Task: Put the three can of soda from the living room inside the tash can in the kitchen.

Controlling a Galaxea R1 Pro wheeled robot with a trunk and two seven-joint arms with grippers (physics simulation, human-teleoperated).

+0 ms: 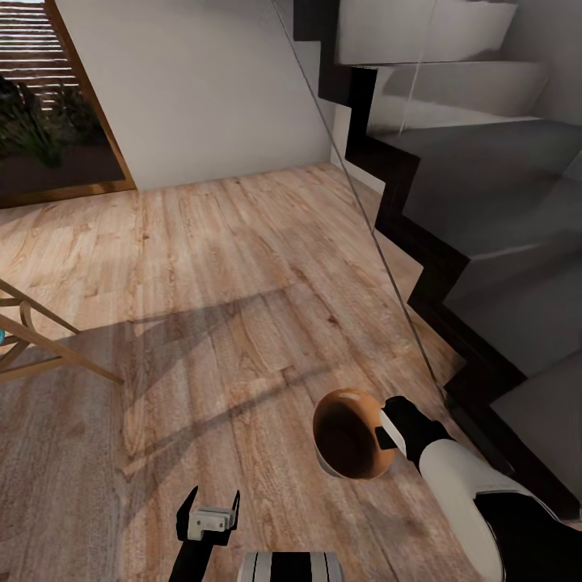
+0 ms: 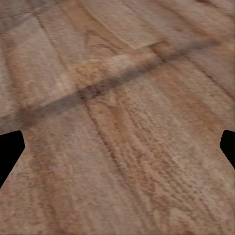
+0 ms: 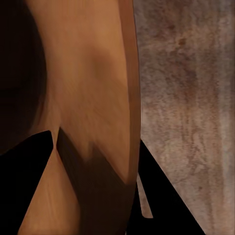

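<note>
Head view: right end effector (image 1: pixel 390 434) gripping bin (image 1: pixel 349 436)

The bin (image 1: pixel 353 433) hides the right gripper's tips, the chair (image 1: pixel 32 343) and window (image 1: pixel 48 97) run off the edge, and the bin's depths are dark.

Open wood floor (image 1: pixel 226 267) ahead; staircase (image 1: pixel 485 210) blocks right, chair legs (image 1: pixel 40 339) left.

Matt wood-plank floor (image 1: pixel 242 267); glossy copper-brown inside the tash can (image 1: pixel 352 432); smooth grey stairs (image 1: pixel 501 210).
</note>
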